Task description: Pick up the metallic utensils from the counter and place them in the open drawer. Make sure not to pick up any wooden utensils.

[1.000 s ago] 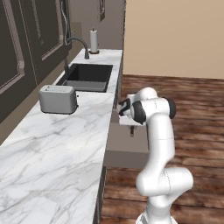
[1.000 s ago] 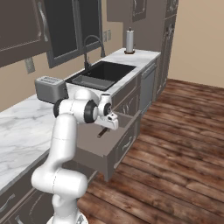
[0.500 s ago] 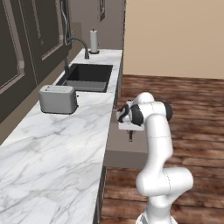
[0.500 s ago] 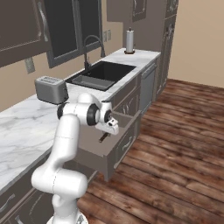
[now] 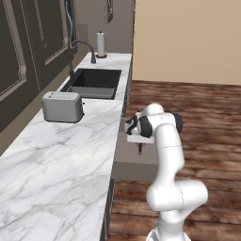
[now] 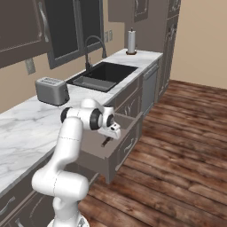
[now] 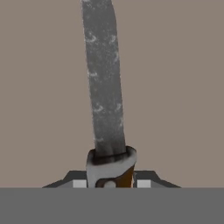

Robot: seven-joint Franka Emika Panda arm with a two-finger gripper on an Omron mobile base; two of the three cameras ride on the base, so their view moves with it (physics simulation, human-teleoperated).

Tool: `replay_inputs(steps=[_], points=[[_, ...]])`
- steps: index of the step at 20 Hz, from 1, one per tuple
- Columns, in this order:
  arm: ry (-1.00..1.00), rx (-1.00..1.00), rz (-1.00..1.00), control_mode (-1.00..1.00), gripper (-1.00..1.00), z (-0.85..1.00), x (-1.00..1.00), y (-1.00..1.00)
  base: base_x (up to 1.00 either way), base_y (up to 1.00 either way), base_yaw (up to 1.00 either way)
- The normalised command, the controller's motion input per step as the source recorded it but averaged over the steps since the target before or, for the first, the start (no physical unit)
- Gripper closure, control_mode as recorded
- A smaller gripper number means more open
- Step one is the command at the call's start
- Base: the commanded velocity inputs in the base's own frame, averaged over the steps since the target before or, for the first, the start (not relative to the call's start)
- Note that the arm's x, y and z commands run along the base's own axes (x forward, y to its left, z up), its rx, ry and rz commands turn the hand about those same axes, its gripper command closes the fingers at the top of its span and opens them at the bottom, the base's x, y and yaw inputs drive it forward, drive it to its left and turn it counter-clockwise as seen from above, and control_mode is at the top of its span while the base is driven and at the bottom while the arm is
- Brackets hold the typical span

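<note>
The claw (image 5: pixel 140 149) hangs right over the open drawer (image 6: pixel 116 155), clamped on the knife (image 7: pixel 103 87), whose grey blade lies roughly level above the drawer floor.

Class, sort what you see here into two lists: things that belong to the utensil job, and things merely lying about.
Belongs to the job:
knife, held in the gripper
open drawer

Just lying about:
toaster
sink
tap
paper towel roll
</note>
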Motion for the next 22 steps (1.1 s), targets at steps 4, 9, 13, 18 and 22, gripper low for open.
replay_inputs(steps=[4,9,13,18,22], points=[[0.15,0.00,0.00,-1.00,1.00,-0.34,0.28,-0.25,0.00,0.00,0.00],[0.04,0.00,0.00,-1.00,1.00,-0.23,0.10,-0.08,0.00,0.00,0.00],[0.00,0.00,0.00,-1.00,1.00,-0.02,0.00,0.00,0.00,0.00,0.00],[0.00,0.00,0.00,-1.00,-1.00,0.00,0.00,0.00,0.00,0.00,0.00],[0.00,0.00,0.00,-1.00,-1.00,0.00,0.00,0.00,0.00,0.00,0.00]])
